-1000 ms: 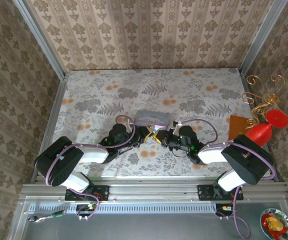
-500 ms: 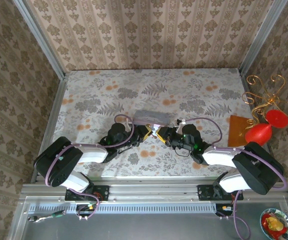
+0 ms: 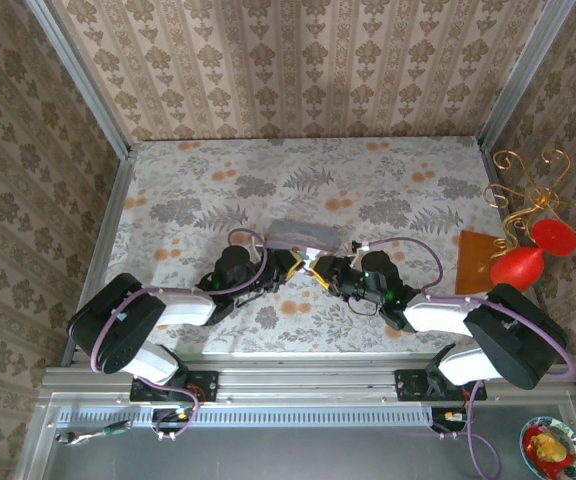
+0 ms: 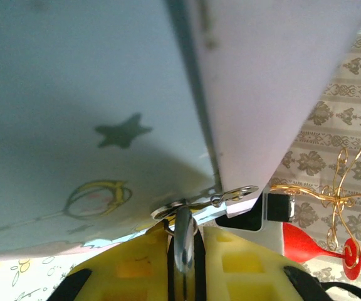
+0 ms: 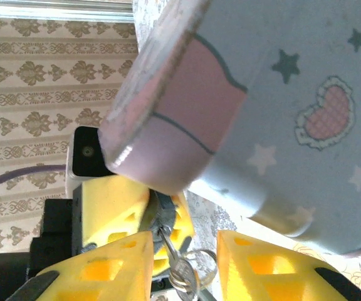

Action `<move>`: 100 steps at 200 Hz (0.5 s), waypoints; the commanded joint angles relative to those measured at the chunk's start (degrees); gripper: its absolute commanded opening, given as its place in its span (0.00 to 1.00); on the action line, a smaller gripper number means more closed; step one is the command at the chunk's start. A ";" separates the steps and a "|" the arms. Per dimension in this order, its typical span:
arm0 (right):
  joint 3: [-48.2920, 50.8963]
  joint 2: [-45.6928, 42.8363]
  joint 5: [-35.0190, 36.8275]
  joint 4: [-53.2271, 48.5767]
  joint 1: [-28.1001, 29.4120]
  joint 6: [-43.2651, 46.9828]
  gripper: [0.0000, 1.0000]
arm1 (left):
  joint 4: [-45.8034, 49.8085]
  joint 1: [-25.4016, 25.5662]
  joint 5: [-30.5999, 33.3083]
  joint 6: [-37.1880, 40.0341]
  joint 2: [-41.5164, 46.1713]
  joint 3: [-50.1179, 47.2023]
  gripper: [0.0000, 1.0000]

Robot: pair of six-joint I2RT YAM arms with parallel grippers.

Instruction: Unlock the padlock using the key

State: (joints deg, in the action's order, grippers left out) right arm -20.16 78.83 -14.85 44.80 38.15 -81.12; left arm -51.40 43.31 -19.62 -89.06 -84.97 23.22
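Meeting nose to nose at mid-table, the left gripper (image 3: 293, 262) and the right gripper (image 3: 322, 268) sit just in front of the pale blue tin (image 3: 303, 235), which lies on the floral table (image 3: 398, 190).

Left gripper: in the left wrist view its yellow fingers (image 4: 136, 263) are pressed nearly together on a narrow silvery metal piece standing upright between them. The right wrist view looks at this gripper from the opposite side and shows the dark body of the padlock (image 5: 163, 216) clamped between its pads, directly under the pink end of the tin. Finding: jaws closed on the padlock.

Right gripper: in the right wrist view its two yellow fingers (image 5: 111, 266) stand clearly apart, with the gap between them facing the padlock. The key (image 5: 171, 248), a thin grey metal sliver, hangs down from the padlock into that gap, with a wire ring (image 5: 196, 260) at its lower end. Neither pad appears to touch the key or the ring. Finding: jaws partly open, holding nothing. Whether the key is seated in the lock cannot be determined.

Padlock and key are too small to make out in the top view. A red goblet (image 3: 523, 262) and a gold wire stand (image 3: 533, 190) sit at the right edge, well apart from the work.
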 commanded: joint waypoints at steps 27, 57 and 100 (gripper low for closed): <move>0.95 0.53 2.20 2.40 1.08 -0.68 0.32 | -5.23 -0.53 0.38 -1.08 0.86 0.07 0.00; 0.76 2.93 2.11 5.17 1.26 -1.09 0.28 | -5.26 -0.58 0.28 -1.03 0.60 0.24 0.00; -0.40 3.44 1.58 5.82 1.26 -1.41 0.19 | -4.82 -0.49 0.36 -0.72 0.77 0.07 0.00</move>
State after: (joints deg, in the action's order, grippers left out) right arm -19.53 81.45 -14.06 50.00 38.96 -82.35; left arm -52.23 43.03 -19.44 -89.41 -84.99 23.22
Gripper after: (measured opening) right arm 0.209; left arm 0.155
